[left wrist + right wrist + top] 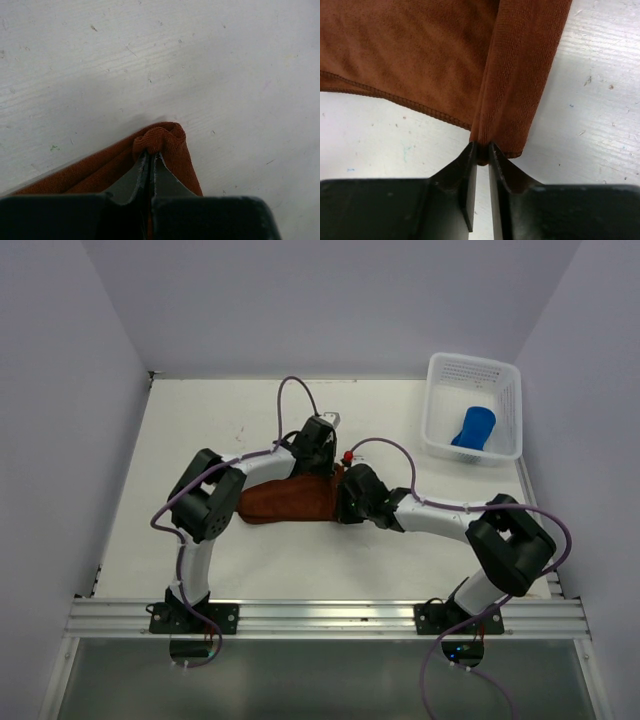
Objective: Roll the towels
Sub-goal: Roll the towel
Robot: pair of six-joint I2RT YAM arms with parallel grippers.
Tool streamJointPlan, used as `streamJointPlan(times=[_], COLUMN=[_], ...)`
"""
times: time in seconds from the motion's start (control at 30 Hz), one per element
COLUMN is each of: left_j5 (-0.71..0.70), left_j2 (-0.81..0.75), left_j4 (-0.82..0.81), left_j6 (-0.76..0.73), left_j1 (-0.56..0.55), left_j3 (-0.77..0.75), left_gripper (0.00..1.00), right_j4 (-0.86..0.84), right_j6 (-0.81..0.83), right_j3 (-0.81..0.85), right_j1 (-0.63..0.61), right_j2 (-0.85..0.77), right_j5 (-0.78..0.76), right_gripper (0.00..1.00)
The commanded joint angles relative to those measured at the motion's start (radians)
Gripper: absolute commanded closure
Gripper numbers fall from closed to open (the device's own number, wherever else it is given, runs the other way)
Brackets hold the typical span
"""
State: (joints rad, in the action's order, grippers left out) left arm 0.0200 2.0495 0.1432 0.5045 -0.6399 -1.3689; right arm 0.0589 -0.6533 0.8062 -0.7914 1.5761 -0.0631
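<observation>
While the blue towel [473, 428] sits rolled up in the white basket [430, 405] at the far right of the table [200, 430], the brown towel [285, 502] lies mid-table between the two arms. A narrow strip along its right edge is turned over onto itself.

The left gripper [151, 155] is clenched on the far right corner, and the cloth bunches into a small knob at its tips. The right gripper [481, 150] has the near end of the turned strip between its tips. A thin slit shows between its jaws, so I cannot tell whether it is truly pinching or letting go.

To roll well, I judge that both ends of the strip should travel leftward together at one height, so the roll comes out even and not cone-shaped. Each turn wants laying down snug before any regrip.

The overhead view gives the layout of basket, arms and the towel's spread, but the arms hide both grips. The left wrist view shows the bunched corner. Only the right wrist view shows the fold, the hemmed near edge and the slit.
</observation>
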Motion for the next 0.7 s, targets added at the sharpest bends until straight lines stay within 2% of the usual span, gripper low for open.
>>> streamJointPlan(times=[0.0,0.13,0.4,0.6,0.67], left_j5=[-0.025,-0.026,-0.025,-0.026,-0.025], left_j2=[-0.043,-0.041,-0.045,-0.052,-0.054], left_j4=[-0.077,-0.085,-0.090,-0.099,-0.097], left_j6=[-0.023,-0.023,-0.021,-0.020,-0.021], left_j1=[0.023,0.026,0.026,0.026,0.026], left_j3=[0.027,0.048,0.068,0.090,0.093], left_gripper=[1.00,1.00,1.00,1.00,1.00], right_j4=[0.033,0.051,0.021,-0.053,-0.105], right_j6=[-0.014,-0.016,-0.084,-0.140,-0.170], right_j3=[0.054,0.068,0.048,-0.021,-0.054], right_j1=[0.007,0.020,0.138,0.239,0.250], right_j2=[-0.042,-0.068,-0.166,-0.169,-0.163], right_j5=[0.045,0.059,0.166,0.288,0.304], right_gripper=[0.79,0.67,0.62,0.50,0.49])
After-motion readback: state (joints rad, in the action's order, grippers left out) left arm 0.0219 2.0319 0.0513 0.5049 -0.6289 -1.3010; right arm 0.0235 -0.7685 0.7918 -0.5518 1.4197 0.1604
